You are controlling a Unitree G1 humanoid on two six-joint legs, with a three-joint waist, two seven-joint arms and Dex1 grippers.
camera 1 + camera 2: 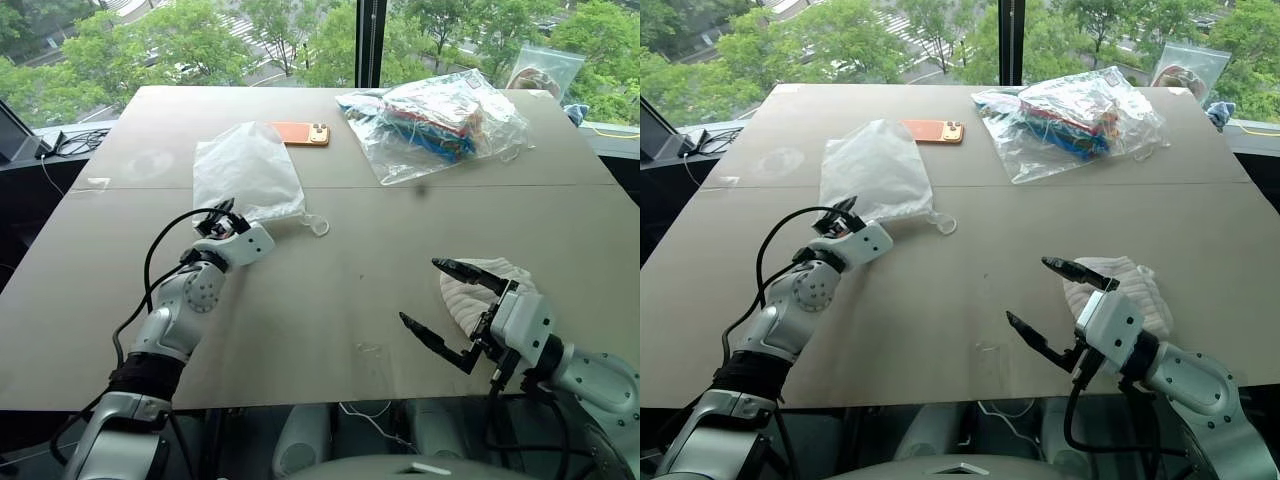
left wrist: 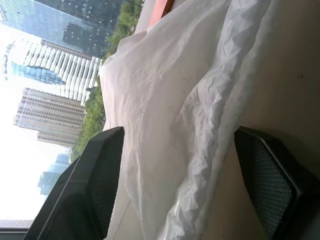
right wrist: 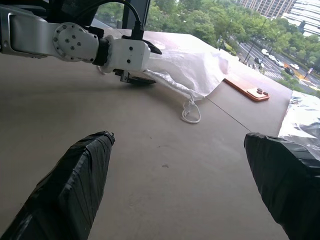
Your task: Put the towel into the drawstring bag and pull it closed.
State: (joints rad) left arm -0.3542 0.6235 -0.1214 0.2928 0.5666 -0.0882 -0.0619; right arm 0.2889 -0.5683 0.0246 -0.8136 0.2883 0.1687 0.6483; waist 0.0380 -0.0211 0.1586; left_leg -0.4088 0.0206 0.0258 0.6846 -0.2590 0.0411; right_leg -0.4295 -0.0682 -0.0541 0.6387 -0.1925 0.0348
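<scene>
Your left claw sits at the near edge of the bag, jaws part open around its bunched mouth, not pinching anything. The bag lies flat on the table's far left half, cord trailing out. Your right claw gapes wide, empty, with the towel just behind it near the table's front right.

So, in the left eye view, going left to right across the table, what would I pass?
Left gripper → drawstring bag → orange phone → clear plastic bag of colourful things. Nearer the robot, on the right, the open right gripper sits beside the towel.
</scene>
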